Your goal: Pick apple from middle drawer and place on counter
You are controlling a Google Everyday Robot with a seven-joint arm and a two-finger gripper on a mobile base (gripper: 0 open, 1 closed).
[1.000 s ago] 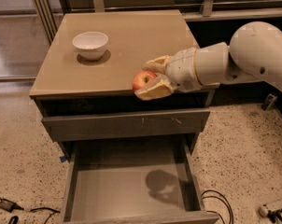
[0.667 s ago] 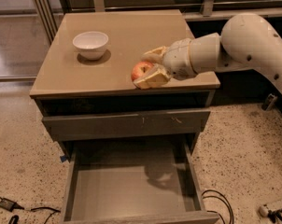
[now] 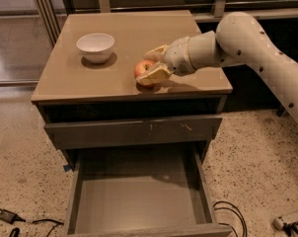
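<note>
The apple (image 3: 142, 68), small and red-orange, sits between the fingers of my gripper (image 3: 150, 65) just above the tan counter (image 3: 134, 38), with its shadow right under it near the counter's front edge. The gripper comes in from the right on a white arm and is shut on the apple. The middle drawer (image 3: 139, 194) stands pulled out below, its flat dark floor bare.
A white bowl (image 3: 95, 47) stands on the counter's left part. A shut grey drawer front (image 3: 134, 131) with pale scratches is above the open drawer. Black cables (image 3: 233, 216) lie on the speckled floor at both lower corners.
My gripper has carried the apple back from the counter's front edge to over the counter top, and lowered it close to the surface.
</note>
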